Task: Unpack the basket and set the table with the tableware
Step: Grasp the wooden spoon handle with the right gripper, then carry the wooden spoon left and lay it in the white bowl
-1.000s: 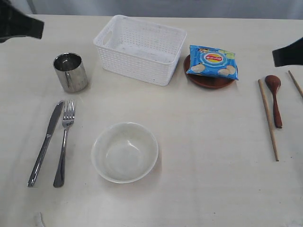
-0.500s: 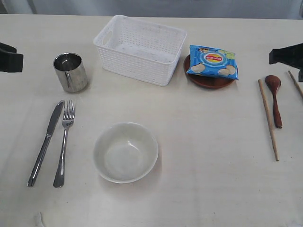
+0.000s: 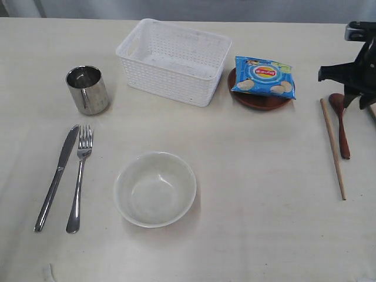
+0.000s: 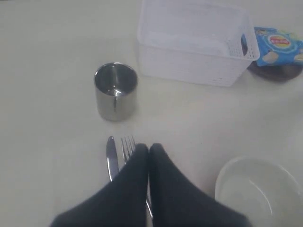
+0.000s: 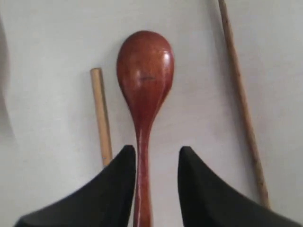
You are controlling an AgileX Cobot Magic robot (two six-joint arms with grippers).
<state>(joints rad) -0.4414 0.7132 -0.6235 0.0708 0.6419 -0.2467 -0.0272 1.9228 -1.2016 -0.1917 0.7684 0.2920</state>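
Note:
The white basket stands empty at the back of the table. Laid out on the table are the steel cup, knife, fork and pale bowl. The reddish-brown plate lies beside the basket. My right gripper is open, low over the dark red spoon, whose handle runs between its fingers, nearer one of them. A chopstick lies on one side of the spoon and a second chopstick on the other. My left gripper is shut and empty, above the fork and knife.
A blue chips bag lies on the plate. In the exterior view the right gripper is at the right edge, over the spoon and the longer chopstick. The left arm is out of that view.
The left arm has withdrawn out of the exterior view past the left edge. The right gripper has come in from the right edge and down over the spoon.

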